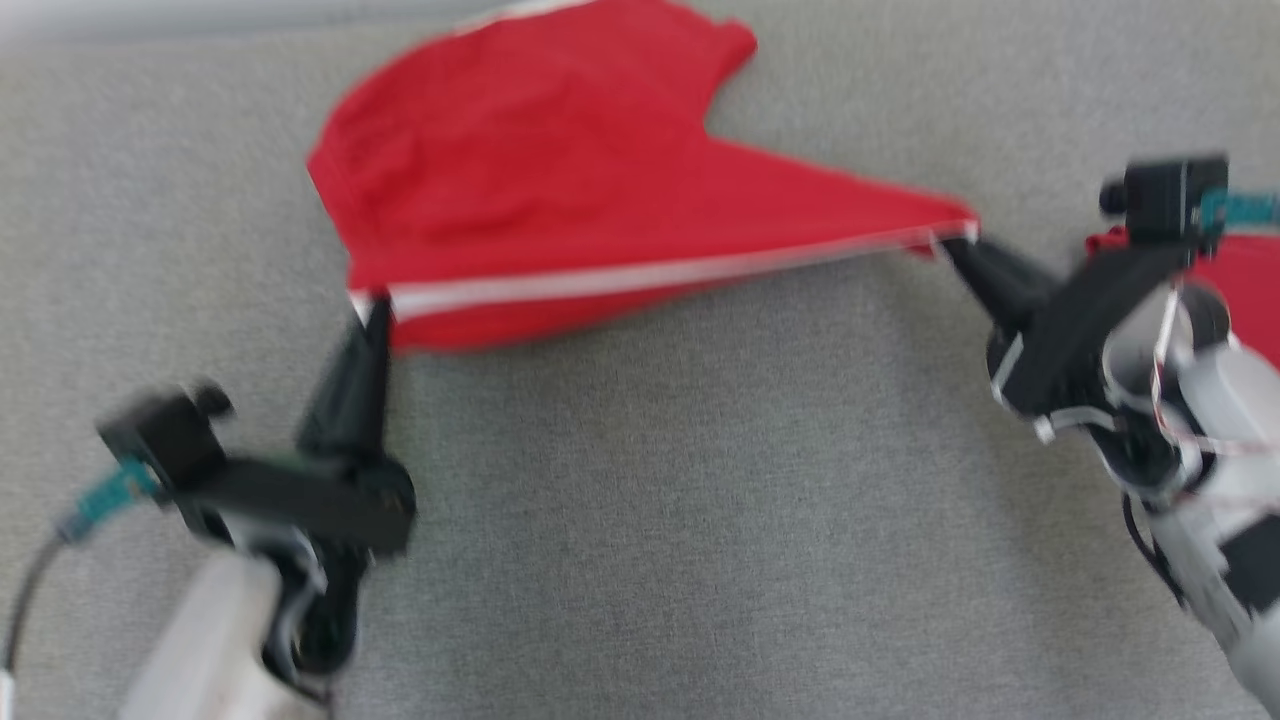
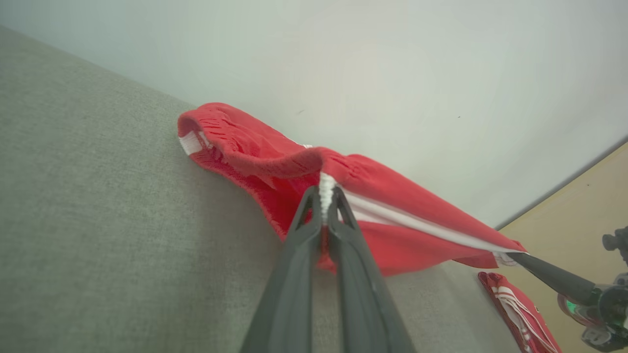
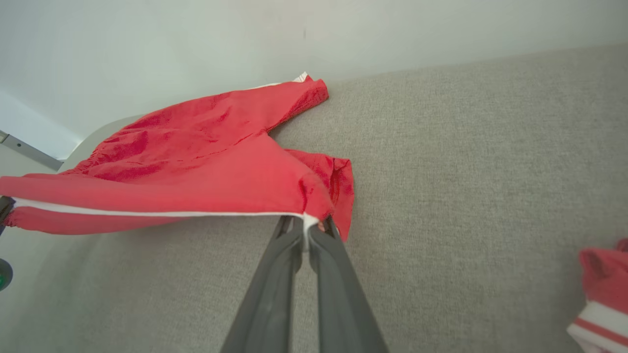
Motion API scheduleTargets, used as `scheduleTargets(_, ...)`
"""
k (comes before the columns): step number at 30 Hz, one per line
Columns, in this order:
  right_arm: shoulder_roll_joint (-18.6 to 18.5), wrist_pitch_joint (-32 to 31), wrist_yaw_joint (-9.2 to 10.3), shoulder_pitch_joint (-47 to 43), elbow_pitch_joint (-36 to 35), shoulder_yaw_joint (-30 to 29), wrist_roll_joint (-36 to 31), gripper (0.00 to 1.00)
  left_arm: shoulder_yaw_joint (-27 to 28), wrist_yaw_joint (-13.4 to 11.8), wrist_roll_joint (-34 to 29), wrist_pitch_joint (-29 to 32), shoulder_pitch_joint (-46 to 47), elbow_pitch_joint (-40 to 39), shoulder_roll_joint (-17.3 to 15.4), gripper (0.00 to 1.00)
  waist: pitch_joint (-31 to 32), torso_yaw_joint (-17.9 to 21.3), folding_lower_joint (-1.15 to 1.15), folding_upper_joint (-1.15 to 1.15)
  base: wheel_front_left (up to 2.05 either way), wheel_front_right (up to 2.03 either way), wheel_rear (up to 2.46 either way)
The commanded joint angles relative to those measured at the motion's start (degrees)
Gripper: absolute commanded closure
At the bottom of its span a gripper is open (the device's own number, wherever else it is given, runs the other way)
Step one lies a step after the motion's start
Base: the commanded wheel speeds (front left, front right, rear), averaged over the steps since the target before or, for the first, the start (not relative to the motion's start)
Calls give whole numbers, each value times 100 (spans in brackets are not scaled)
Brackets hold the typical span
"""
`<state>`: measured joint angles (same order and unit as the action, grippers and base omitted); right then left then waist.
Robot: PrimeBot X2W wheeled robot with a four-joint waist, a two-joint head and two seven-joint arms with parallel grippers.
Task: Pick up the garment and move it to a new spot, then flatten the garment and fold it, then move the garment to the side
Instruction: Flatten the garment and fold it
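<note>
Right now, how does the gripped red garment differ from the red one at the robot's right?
The held garment is stretched taut between the left gripper and right gripper; the other garment lies loose, ungripped. The held garment is spread out; the other garment is folded. Both are red with white stripes.

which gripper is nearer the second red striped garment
Right: the right gripper is beside the second garment; the left gripper is at the far end of the held garment.
</note>
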<state>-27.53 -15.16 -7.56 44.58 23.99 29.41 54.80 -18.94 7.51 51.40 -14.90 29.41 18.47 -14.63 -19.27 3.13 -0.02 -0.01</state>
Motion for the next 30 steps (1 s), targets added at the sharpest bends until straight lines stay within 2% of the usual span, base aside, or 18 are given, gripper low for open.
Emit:
scheduleTargets(1,-191,-200,18,-421,-226,-81,28,100,-32,-8,-41,-35,-362,-70,14,100,565,-84,2,1,0,0,0)
scheduleTargets(4,-317,-522,18,-849,-547,-179,83,100,-117,-8,-54,-32,-690,-125,-30,100,708,-90,2,1,0,0,0)
scheduleTargets(9,-579,-1420,18,-2009,-1348,-624,109,100,-292,-17,46,143,-1456,-254,-152,100,1003,-113,2,1,0,0,0)
scheduleTargets(14,-601,-2394,18,-3189,-2017,-1274,-51,100,-440,-204,-34,352,-2053,-487,-365,100,1211,-149,2,1,0,0,0)
scheduleTargets(19,-272,-3608,18,-4346,-2565,-2080,-273,100,-672,-281,67,808,-2560,-847,-542,100,1346,-191,2,1,0,0,0)
scheduleTargets(24,380,-4713,18,-5202,-3396,-2987,-772,100,-863,-466,234,1370,-3048,-1289,-762,100,1419,-202,2,1,0,0,0)
scheduleTargets(26,651,-4924,17,-5282,-3810,-3264,-1007,100,-879,-566,292,1487,-3182,-1495,-791,100,1427,-202,2,1,0,0,0)
scheduleTargets(30,1037,-4847,17,-4937,-4343,-3458,-1329,100,-805,-639,396,1440,-3226,-1846,-709,100,1415,-221,2,1,0,0,0)
